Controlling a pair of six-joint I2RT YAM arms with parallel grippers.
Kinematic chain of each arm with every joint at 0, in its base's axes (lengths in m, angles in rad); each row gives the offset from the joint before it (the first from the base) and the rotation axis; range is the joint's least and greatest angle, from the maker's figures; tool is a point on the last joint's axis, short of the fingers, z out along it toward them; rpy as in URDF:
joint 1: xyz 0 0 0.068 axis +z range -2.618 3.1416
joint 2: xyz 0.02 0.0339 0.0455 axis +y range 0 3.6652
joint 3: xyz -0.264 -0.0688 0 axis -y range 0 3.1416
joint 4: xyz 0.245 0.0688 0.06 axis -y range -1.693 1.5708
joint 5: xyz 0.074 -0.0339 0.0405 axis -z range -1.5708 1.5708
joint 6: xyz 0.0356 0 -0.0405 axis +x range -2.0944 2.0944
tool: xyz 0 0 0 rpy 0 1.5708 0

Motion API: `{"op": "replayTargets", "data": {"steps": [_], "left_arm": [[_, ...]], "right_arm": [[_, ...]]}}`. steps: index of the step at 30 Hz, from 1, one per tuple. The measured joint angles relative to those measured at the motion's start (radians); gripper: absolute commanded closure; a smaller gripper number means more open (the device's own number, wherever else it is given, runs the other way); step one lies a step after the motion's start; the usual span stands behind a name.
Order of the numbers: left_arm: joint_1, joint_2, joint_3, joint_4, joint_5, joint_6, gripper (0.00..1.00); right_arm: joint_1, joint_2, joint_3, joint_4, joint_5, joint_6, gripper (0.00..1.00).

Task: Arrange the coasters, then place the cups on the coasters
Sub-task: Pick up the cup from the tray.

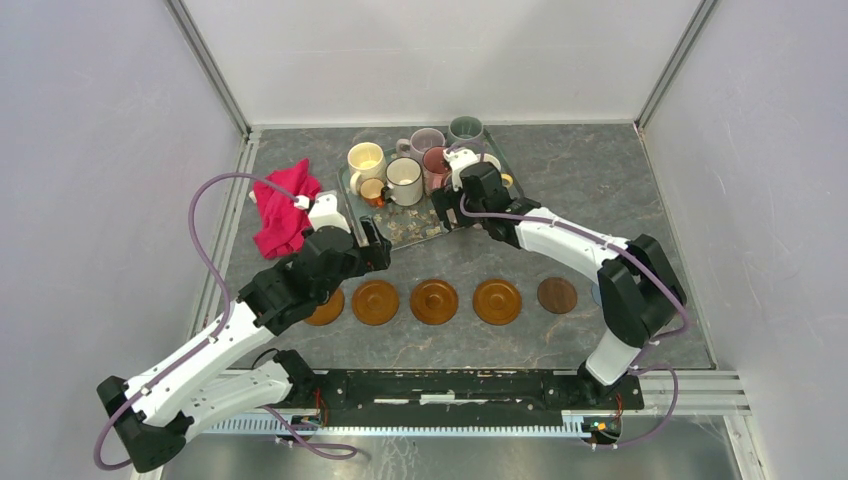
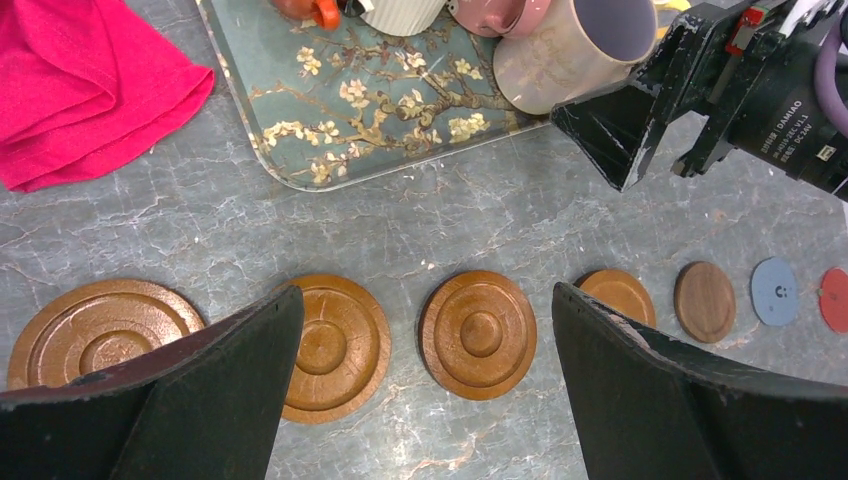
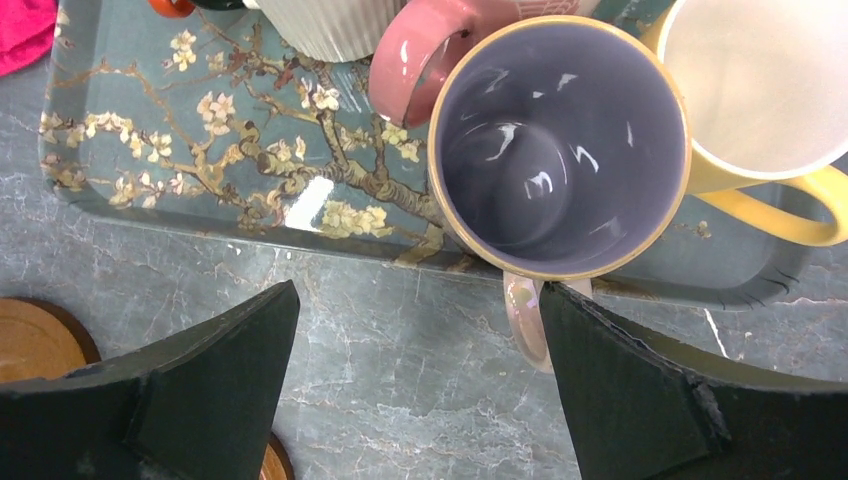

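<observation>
Left gripper (image 2: 428, 293) fingers fill the bottom of its wrist view, spread wide with nothing between them. It hangs over the coasters (image 1: 434, 301), which lie in one line on the table (image 1: 600, 190), just on the near side of the floral tray (image 2: 300, 110). One orange-brown coaster (image 2: 478, 333) shows in the gap between the fingers, below them and untouched. The next one (image 2: 335, 345) is half hidden behind the finger on the view's left. Toward the right arm the row ends with the dark brown coaster (image 2: 705, 300), the grey-blue coaster (image 2: 776, 291) and the red coaster (image 2: 835, 299).

Right gripper (image 3: 418, 292) is also wide open and empty, at the tray's near edge. I see the mauve mug (image 3: 560, 150) straight ahead of it, upright on the tray by the rim. Its handle (image 3: 525, 320) sticks out over the rim, just beside the finger on the view's right; I cannot tell whether they touch. The yellow mug (image 3: 760, 90) and pink mug (image 3: 420, 60) press against its sides. The other cups (image 1: 366, 160) stand on the tray too. A red cloth (image 1: 285, 210) lies left of the tray.
</observation>
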Motion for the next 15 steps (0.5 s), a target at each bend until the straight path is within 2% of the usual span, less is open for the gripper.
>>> {"op": "replayTargets", "data": {"steps": [15], "left_arm": [[0.000, 0.044, 0.000, -0.007, -0.006, 0.000, 0.00]], "right_arm": [[0.035, -0.026, 0.011, -0.068, 0.156, 0.004, 0.02]]}}
